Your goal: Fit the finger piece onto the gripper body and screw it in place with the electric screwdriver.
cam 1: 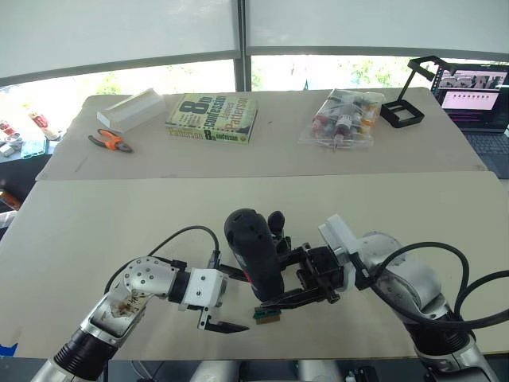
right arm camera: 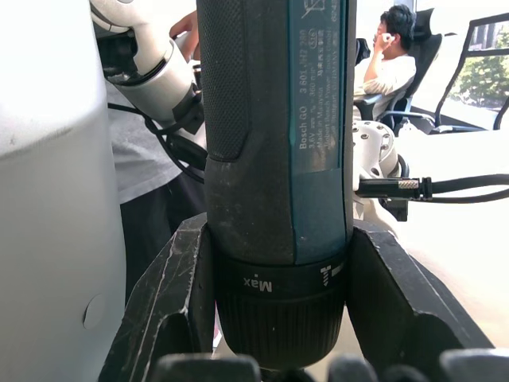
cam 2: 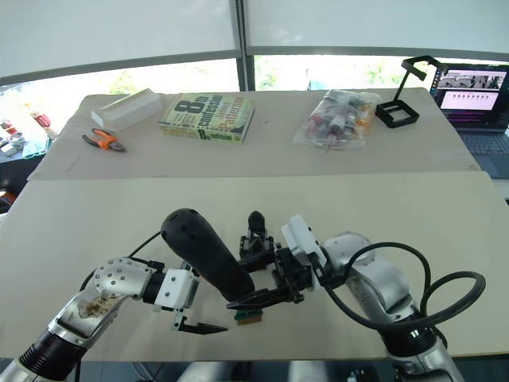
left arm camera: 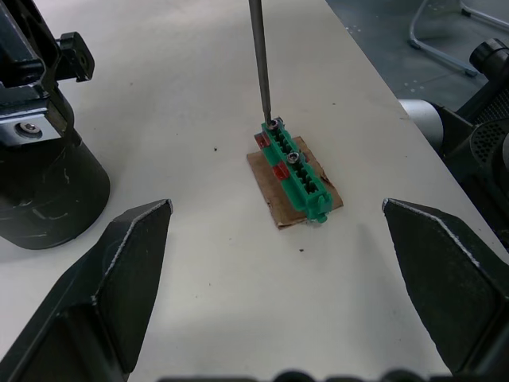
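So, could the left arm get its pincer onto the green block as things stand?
Probably yes. The left pincer is open and faces the green block across bare table. The catch is the screwdriver bit, resting on the block's far screw, so only the near end looks free.

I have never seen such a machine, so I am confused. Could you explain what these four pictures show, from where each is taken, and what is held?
It is a two-armed robot at a table. Two pictures come from cameras on its head; the other two from cameras on its wrists. The right gripper holds an electric screwdriver upright; the right wrist view shows its fingers clamped around it. The left gripper is open and holds nothing. The screwdriver's bit rests on a screw in a small green block. A black gripper body stands beside it. Farther back lie a book, pliers, a white box and a bag of bottles.
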Tool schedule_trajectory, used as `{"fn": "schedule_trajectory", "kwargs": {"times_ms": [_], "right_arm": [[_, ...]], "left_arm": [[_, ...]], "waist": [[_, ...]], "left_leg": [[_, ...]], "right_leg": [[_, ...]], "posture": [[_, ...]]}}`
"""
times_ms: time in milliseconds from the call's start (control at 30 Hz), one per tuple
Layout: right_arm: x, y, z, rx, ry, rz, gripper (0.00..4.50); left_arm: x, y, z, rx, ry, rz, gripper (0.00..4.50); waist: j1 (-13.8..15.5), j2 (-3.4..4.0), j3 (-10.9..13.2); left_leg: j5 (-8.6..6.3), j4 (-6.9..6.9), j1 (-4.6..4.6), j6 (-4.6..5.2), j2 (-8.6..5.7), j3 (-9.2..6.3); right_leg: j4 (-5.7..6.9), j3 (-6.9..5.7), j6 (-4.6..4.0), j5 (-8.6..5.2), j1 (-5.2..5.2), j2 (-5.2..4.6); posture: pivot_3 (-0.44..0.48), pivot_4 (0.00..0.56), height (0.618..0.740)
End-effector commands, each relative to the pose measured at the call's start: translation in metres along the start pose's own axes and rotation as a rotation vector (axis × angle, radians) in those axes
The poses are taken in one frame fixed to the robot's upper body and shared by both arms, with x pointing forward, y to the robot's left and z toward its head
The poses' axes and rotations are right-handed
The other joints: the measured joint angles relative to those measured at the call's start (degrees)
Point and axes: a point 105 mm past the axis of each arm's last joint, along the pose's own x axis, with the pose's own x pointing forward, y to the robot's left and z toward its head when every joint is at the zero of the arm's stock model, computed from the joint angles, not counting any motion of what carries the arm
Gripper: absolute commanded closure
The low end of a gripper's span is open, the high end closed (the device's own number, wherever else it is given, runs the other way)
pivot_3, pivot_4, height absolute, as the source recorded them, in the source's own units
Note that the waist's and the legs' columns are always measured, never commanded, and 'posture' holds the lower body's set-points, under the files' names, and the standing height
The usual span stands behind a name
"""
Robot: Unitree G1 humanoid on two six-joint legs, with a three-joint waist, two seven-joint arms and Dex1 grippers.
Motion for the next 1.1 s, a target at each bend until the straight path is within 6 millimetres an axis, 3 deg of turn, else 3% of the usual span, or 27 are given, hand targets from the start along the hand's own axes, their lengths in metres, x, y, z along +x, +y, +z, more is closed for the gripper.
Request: {"fn": "schedule_trajectory", "kwargs": {"times_ms": [33,767,1100], "right_arm": [[0.004,0.007,0.010,-0.047,-0.020,0.041,2.62],[0.007,0.008,0.010,-0.056,-0.029,0.046,2.62],[0.009,0.013,0.030,-0.088,-0.063,0.058,2.62]], "left_arm": [[-0.003,0.005,0.003,0.022,-0.002,0.015,0.00],[-0.003,0.006,0.003,0.025,-0.002,0.018,0.00],[-0.004,0.010,0.008,0.021,-0.018,0.049,0.00]], "waist": [[-0.01,0.00,0.00],[-0.01,0.00,0.00],[0.00,-0.01,0.01]], "left_leg": [[0.00,0.00,0.00,0.00,0.00,0.00],[0.00,0.00,0.00,0.00,0.00,0.00],[0.00,0.00,0.00,0.00,0.00,0.00]], "right_leg": [[0.00,0.00,0.00,0.00,0.00,0.00],[0.00,0.00,0.00,0.00,0.00,0.00],[-0.01,0.01,0.00,0.00,0.00,0.00]], "posture": [[0.000,0.150,0.740],[0.000,0.150,0.740],[0.000,0.150,0.740]]}}
